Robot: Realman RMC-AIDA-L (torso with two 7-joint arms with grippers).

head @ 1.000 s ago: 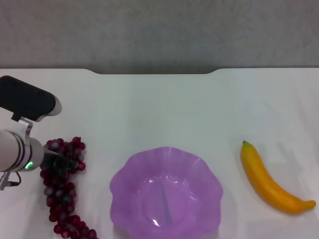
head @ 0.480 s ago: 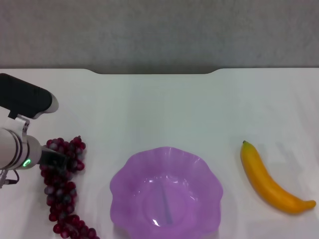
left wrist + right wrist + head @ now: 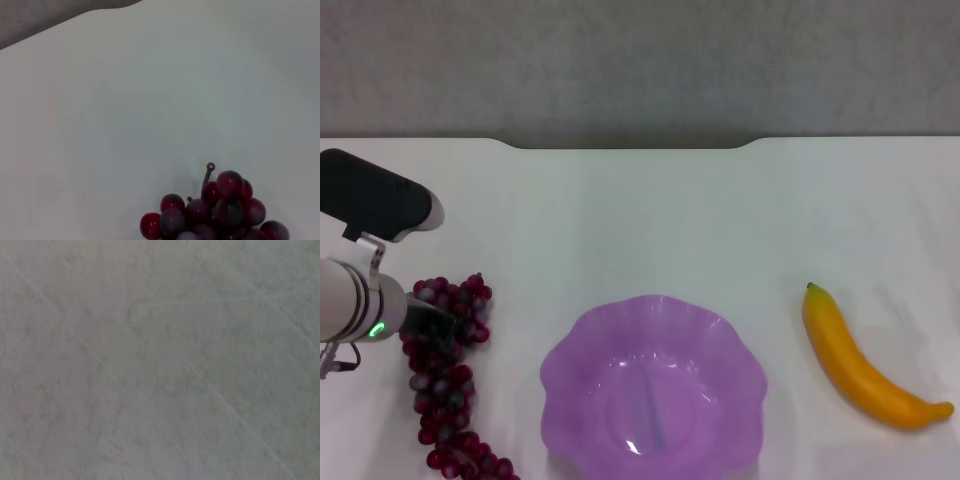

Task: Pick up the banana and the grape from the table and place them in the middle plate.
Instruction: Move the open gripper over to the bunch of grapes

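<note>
The grape (image 3: 445,400) is a long dark red bunch lying on the white table (image 3: 650,220) at the front left. My left gripper (image 3: 432,322) is down at the top of the bunch, its dark tip over the upper grapes. The left wrist view shows the bunch's stem end (image 3: 215,210) close up on the table. The purple scalloped middle plate (image 3: 560,350) sits at the front centre and holds no fruit. The yellow banana (image 3: 855,365) lies to the right of the plate. My right gripper is out of view; its wrist view shows only a grey surface.
The table's far edge has a notch (image 3: 630,146) against the grey wall. Bare white tabletop lies between the plate and the far edge, and between the plate and each fruit.
My left arm rose slightly and its gripper closed. The grape bunch, the plate and the banana stay where they were.
</note>
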